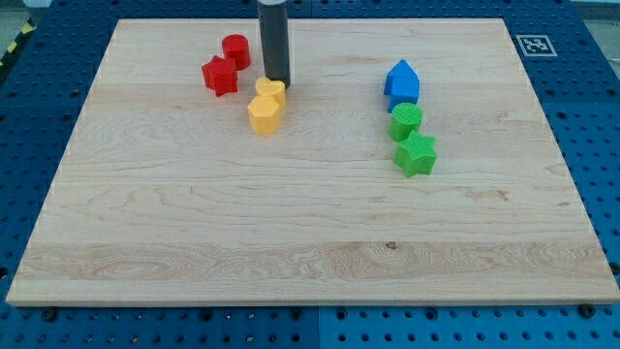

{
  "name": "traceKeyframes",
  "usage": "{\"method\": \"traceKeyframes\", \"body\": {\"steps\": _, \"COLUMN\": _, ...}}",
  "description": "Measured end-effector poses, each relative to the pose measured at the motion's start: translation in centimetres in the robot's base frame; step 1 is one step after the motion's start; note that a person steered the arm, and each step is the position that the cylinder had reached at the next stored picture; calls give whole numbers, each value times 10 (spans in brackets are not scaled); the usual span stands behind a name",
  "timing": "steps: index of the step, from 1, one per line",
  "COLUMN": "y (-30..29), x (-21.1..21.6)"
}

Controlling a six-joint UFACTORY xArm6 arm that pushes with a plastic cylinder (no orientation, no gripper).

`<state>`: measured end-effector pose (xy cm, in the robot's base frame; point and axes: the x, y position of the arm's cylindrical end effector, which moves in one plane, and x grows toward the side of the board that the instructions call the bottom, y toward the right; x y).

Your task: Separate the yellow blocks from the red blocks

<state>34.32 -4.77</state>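
Tip (277, 81) of the bare rod tool, which grasps nothing, is right beside the right edge of the upper of two yellow blocks (266, 105); red cylinder (235, 49) and red star (220, 76) lie near, upper left.

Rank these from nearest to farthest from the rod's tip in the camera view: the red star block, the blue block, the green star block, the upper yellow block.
From my tip:
1. Upper yellow block, touching, just below-left.
2. Red star block, to the view's left.
3. Blue block, to the view's right.
4. Green star block, right and lower.
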Motion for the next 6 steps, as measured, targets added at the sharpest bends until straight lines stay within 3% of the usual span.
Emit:
{"method": "traceKeyframes", "body": {"steps": 1, "y": 0, "x": 20}}
{"method": "traceKeyframes", "body": {"steps": 3, "y": 3, "x": 21}}
{"method": "traceKeyframes", "body": {"steps": 5, "y": 13, "x": -90}}
{"method": "traceKeyframes", "body": {"steps": 6, "y": -17, "x": -140}}
